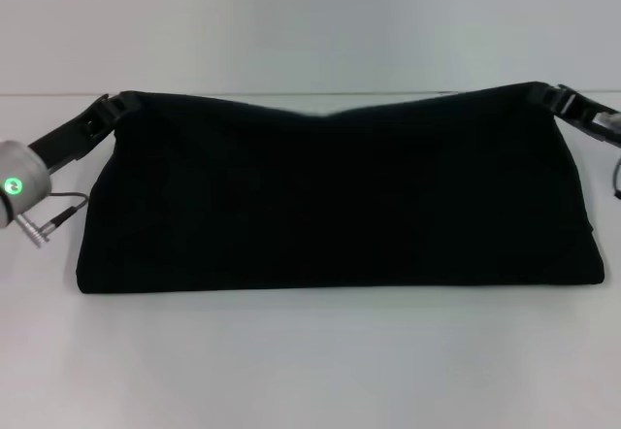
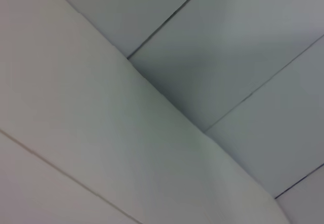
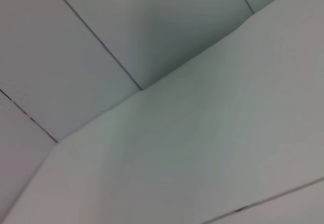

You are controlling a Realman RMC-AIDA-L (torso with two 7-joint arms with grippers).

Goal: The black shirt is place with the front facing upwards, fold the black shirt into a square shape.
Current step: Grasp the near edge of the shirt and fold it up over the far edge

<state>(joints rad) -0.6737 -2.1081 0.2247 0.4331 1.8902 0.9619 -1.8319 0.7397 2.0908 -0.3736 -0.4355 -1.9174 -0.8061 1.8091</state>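
The black shirt point(image 1: 335, 196) spreads across the white table in the head view as a wide dark band, its far edge sagging in the middle and lifted at both ends. My left gripper point(image 1: 114, 105) is shut on the shirt's far left corner. At the far right corner my right gripper point(image 1: 551, 94) is shut on the cloth too. The near edge lies flat and straight on the table. No lettering or label shows. Both wrist views show only pale wall and ceiling panels, with no fingers and no shirt.
A white table point(image 1: 310, 361) runs under and in front of the shirt. A pale wall stands behind it. A thin cable hangs by my left arm point(image 1: 58, 214).
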